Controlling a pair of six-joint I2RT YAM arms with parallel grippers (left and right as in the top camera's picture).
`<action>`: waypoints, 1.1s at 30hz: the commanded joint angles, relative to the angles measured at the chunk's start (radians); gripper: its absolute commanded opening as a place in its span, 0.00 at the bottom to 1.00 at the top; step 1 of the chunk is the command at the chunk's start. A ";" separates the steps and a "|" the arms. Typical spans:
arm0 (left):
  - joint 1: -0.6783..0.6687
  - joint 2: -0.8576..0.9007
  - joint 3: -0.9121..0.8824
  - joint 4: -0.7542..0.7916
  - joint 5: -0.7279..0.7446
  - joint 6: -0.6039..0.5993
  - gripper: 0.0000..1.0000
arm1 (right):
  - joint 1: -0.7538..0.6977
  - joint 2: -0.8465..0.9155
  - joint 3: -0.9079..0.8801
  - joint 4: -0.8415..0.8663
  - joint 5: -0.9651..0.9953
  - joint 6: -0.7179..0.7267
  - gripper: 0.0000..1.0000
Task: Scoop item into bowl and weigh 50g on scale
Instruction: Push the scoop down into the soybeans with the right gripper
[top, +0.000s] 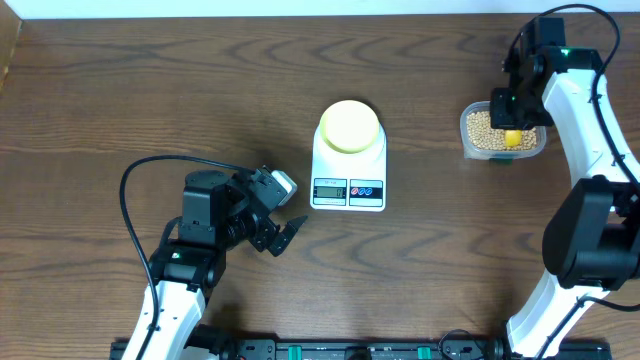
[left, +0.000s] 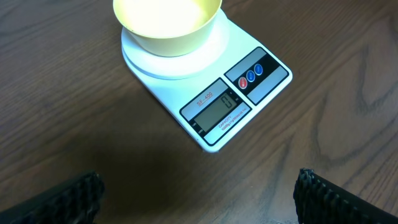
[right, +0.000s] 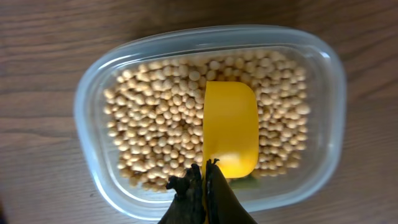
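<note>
The pale yellow-green bowl (top: 348, 125) stands empty on the white scale (top: 348, 192) at the table's middle. In the left wrist view the bowl (left: 166, 25) and scale (left: 217, 112) lie ahead of my left gripper (left: 199, 193), which is open over bare wood. From above, the left gripper (top: 283, 232) is left of the scale's front. The tan beans (right: 155, 124) fill a clear tub (right: 87, 112) at the far right. My right gripper (right: 205, 167) is shut on the handle of a yellow scoop (right: 230, 130), whose cup rests on the beans.
The clear tub (top: 470, 140) sits near the table's right back edge under the right arm (top: 580, 110). A black cable (top: 135, 180) loops left of the left arm. Bare dark wood lies between the scale and the tub.
</note>
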 joint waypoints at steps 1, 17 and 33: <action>0.004 -0.008 0.010 0.000 -0.009 -0.002 1.00 | 0.006 0.011 0.000 -0.008 -0.101 0.004 0.01; 0.004 -0.008 0.010 0.000 -0.009 -0.002 0.99 | -0.032 0.011 0.000 -0.009 -0.229 0.006 0.01; 0.004 -0.008 0.010 0.000 -0.009 -0.002 0.99 | -0.177 0.043 -0.001 -0.019 -0.444 -0.077 0.01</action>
